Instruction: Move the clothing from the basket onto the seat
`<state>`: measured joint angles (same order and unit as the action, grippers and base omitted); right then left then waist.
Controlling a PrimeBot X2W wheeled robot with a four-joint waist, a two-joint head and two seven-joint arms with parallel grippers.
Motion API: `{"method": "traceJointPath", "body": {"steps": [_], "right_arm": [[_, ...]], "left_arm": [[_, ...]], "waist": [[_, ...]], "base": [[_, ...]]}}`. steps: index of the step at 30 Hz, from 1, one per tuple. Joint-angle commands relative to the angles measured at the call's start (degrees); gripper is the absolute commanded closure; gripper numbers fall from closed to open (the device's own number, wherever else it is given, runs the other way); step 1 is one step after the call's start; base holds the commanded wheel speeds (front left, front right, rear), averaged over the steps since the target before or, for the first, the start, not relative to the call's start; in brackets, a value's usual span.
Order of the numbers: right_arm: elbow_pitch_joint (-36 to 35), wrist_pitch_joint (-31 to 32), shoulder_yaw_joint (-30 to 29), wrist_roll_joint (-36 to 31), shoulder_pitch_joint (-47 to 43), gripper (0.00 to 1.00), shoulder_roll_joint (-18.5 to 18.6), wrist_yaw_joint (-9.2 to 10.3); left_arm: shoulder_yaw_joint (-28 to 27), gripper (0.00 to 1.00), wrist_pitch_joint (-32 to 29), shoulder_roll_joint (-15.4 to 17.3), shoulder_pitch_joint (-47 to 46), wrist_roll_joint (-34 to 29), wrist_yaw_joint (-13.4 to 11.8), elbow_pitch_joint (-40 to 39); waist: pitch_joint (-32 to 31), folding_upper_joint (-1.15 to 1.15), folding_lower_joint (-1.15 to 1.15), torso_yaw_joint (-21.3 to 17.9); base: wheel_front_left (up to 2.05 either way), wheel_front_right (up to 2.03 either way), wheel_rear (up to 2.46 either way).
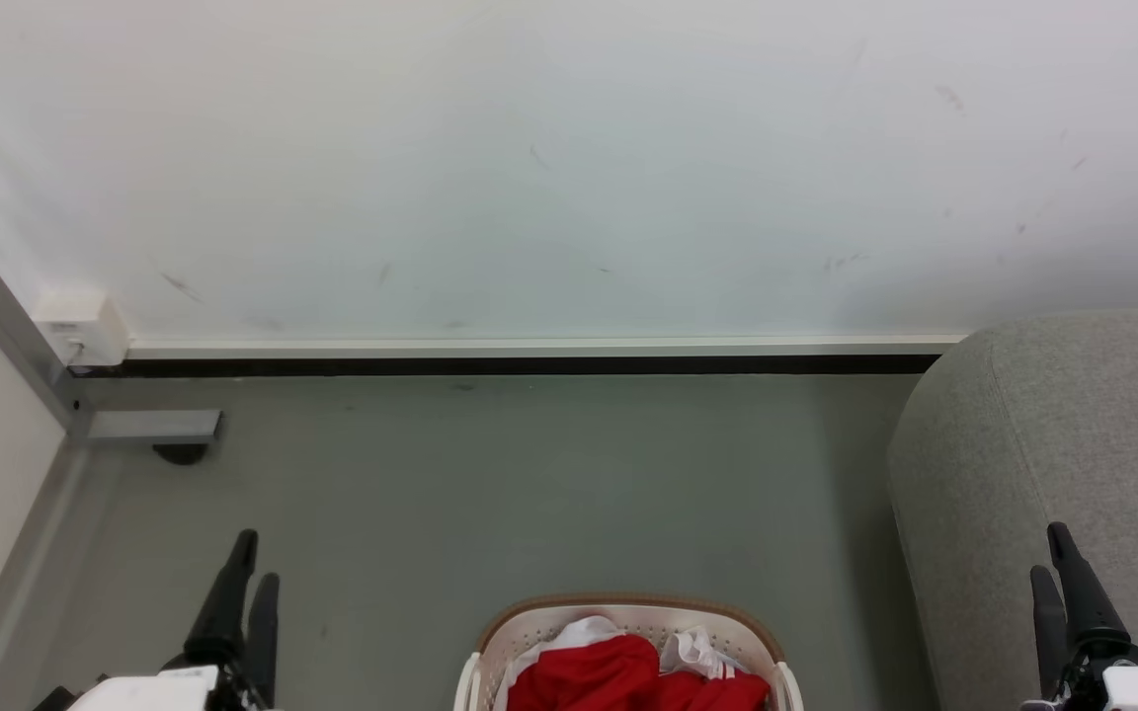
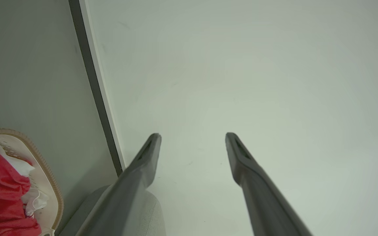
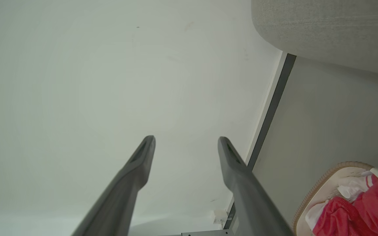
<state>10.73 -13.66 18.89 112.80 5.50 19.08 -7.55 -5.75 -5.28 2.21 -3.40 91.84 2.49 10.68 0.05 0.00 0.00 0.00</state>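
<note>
Near the grey woven sofa [image 1: 1053,444], red-and-white clothing [image 1: 589,676] fills the cream perforated plastic basket [image 1: 628,601]. Left claw [image 1: 258,556] and right claw [image 1: 1047,551] gape empty.

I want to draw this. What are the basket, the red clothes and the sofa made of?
The basket looks like smooth cream plastic with small punched holes. The clothing seems soft red fabric, since it crumples. The seat looks like matte grey woven cloth, faintly speckled.

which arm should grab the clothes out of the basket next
Likely the right. The right end effector and left end effector are both open, flanking the basket, but the right is beside the seat where the clothing goes.
</note>
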Motion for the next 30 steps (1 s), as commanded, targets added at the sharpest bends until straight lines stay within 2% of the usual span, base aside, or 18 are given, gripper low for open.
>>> {"method": "traceJointPath", "body": {"steps": [1, 8, 17, 30], "right_arm": [[-1.2, -0.1, -0.7, -1.5, 1.1, 0.0, 0.0, 0.01], [-1.9, -0.2, -1.6, -5.7, 1.6, 0.0, -1.6, 0.01], [-3.7, -0.4, -3.9, -13.7, 2.1, 0.0, -3.5, 0.02], [-4.4, -0.6, -4.4, -34.2, 1.8, 0.0, -5.8, 0.03]], "left_arm": [[0.2, 0.0, 0.7, 0.3, -1.3, -0.6, 0.4, -1.3], [1.2, 0.0, 2.6, 0.5, -1.7, -3.9, 0.9, -2.8], [1.2, 0.0, 4.9, 0.7, -2.1, -13.1, 1.4, -4.3], [2.0, 0.0, 7.8, 1.2, -1.7, -29.7, 2.1, -6.8]], "waist": [[0.0, 0.0, 0.0, 0.0], [0.2, 0.0, 0.0, 0.0], [0.7, 0.0, 0.0, 0.0], [0.8, 0.0, 0.0, -0.2]], "base": [[0.0, 0.0, 0.0], [0.0, 0.0, 0.0], [0.0, 0.0, 0.0], [0.0, 0.0, 0.0]]}}
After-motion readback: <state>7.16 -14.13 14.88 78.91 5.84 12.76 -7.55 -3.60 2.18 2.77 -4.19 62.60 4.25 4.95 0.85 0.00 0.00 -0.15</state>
